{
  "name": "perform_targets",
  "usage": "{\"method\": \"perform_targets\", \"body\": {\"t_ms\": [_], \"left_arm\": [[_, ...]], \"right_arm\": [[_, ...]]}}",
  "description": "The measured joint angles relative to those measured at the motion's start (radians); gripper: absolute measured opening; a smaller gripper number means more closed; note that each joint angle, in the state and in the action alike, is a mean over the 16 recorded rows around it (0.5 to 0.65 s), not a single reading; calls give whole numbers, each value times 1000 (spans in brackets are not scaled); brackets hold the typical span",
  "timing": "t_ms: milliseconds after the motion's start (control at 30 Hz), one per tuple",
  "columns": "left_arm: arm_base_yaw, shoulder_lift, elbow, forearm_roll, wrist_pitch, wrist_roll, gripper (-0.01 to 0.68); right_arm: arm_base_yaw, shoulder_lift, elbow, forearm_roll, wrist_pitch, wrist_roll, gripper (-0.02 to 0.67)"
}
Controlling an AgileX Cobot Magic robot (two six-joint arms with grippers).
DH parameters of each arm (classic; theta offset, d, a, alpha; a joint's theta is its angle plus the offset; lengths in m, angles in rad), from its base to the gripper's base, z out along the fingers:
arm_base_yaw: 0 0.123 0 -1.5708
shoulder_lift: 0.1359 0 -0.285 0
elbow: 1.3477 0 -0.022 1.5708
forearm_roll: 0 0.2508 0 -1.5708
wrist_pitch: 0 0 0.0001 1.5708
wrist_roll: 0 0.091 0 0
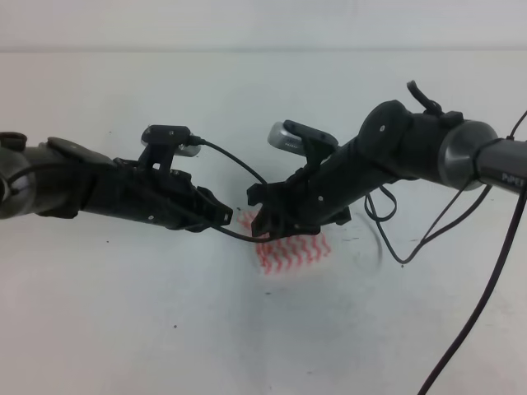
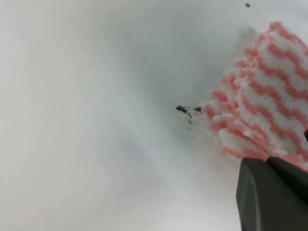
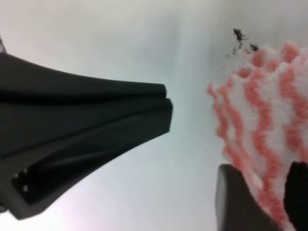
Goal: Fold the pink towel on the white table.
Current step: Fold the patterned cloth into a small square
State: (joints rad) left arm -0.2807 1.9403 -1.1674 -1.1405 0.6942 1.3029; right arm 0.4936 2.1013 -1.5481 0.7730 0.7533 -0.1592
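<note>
Item: pink towel [image 1: 292, 251], striped pink-red and white, lay near the middle of the white tabletop [image 1: 123, 329], already compact with layered edges showing at its near corner in the left wrist view.

Left hand [image 1: 221, 216]: hung just beside the towel's left edge. Only one dark fingertip [image 2: 269, 197] showed in its wrist view, at the cloth's border. Whether it was spread or pressed together could not be told.

Right hand [image 1: 262, 216]: over the towel's upper left corner, spread wide; one finger [image 3: 86, 130] stood over bare tabletop, the other [image 3: 240, 204] touched or overlapped the towel's edge.

Other: small dark specks [image 2: 187, 109] on the tabletop beside the towel's corner.

Risk: both hands crowded the same corner, so they could collide. A pinch taken at the layered edge might catch only the top layer, and the fold would peel open or skew when lifted.
</note>
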Motion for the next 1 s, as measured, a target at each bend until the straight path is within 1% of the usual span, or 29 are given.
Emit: {"method": "perform_targets", "body": {"t_ms": [367,467,600,1000], "left_arm": [[0,1,0,-1,-7,2,-6],[0,1,0,-2,-8,2,-6],[0,1,0,-3,-8,3,-6],[0,0,0,-5,-8,3,-6]], "right_arm": [[-8,0,0,-17,65,-1,29],[-8,1,0,-24,84,-1,1],[-8,1,0,-37,103,-1,-16],[-10,23,-4,-63,132,0,-17]]}}
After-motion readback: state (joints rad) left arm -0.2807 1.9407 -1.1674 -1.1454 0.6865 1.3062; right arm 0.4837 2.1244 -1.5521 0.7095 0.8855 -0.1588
